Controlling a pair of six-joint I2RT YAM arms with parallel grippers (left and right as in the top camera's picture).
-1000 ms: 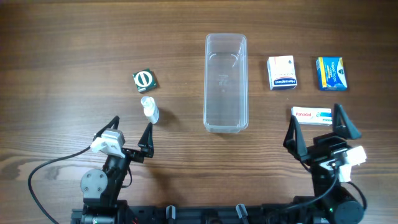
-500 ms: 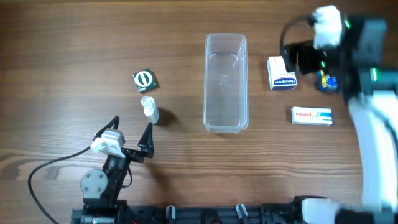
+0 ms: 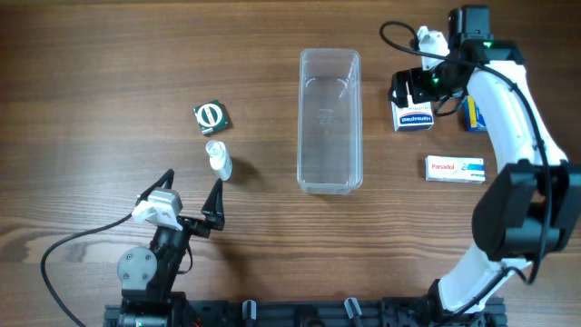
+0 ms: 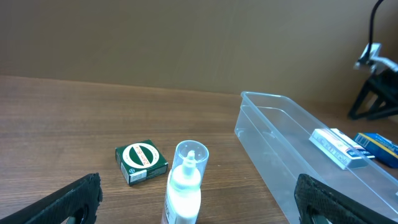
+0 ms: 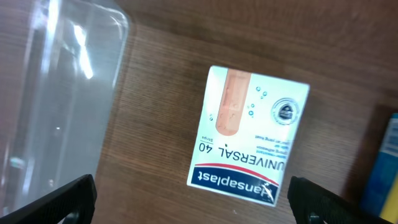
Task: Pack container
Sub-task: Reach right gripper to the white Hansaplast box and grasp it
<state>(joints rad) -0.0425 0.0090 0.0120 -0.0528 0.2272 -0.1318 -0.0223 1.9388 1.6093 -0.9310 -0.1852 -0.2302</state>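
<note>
The clear plastic container (image 3: pixel 329 121) stands empty at the table's middle; it also shows in the left wrist view (image 4: pixel 292 146) and the right wrist view (image 5: pixel 56 93). My right gripper (image 3: pixel 410 89) is open and hovers above the white Hansaplast box (image 3: pixel 412 118), which lies in the middle of the right wrist view (image 5: pixel 252 134). My left gripper (image 3: pixel 186 195) is open and empty near the front edge, pointing at a small white bottle (image 3: pixel 218 160) lying close ahead (image 4: pixel 185 183) and a green box (image 3: pixel 211 116) behind it (image 4: pixel 141 161).
A blue box (image 3: pixel 474 109) lies partly under my right arm. A white Panadol box (image 3: pixel 455 169) lies right of the container's near end. Cables trail from both arms.
My right arm has swung from the front right edge out to the back right and now hovers over the Hansaplast box. The left arm and the objects have not moved.
</note>
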